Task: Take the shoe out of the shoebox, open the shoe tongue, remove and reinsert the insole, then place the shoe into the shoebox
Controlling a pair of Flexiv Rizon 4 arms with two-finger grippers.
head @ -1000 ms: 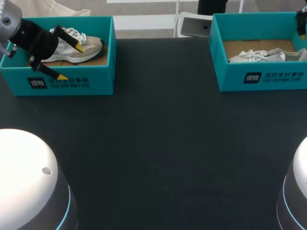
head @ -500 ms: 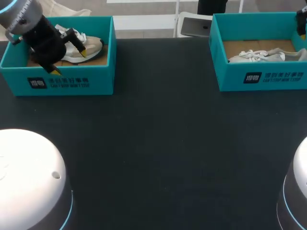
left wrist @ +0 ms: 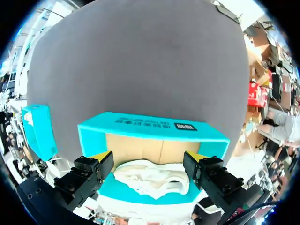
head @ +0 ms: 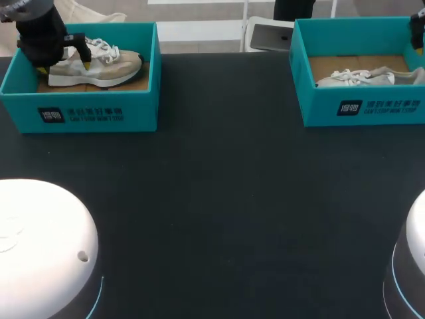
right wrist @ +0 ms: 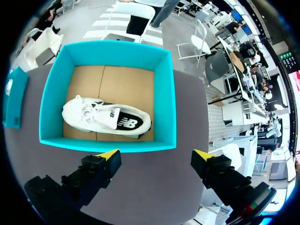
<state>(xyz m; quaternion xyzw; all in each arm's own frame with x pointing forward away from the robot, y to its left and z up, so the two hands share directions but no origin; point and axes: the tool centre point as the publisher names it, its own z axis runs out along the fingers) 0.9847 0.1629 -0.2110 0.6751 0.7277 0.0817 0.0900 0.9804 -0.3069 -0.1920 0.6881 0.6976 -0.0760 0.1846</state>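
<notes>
Head view: at the far left of the table (head: 226,199) I read a teal left shoebox (head: 99,113) holding a beige shoe (head: 113,66), toe toward the table's middle. My left gripper (head: 64,66) hovers above this box at the shoe's heel end. Left wrist view shows its fingers spread, one on each side of the shoe; I cannot tell whether either finger touches it. At the far right, the right shoebox (head: 362,106) holds a white shoe (head: 365,76) standing upright on the cardboard floor. Right wrist view: my right gripper (right wrist: 156,154) hangs above with this box ahead of its fingers, which stand wide apart, clear of box and shoe.
</notes>
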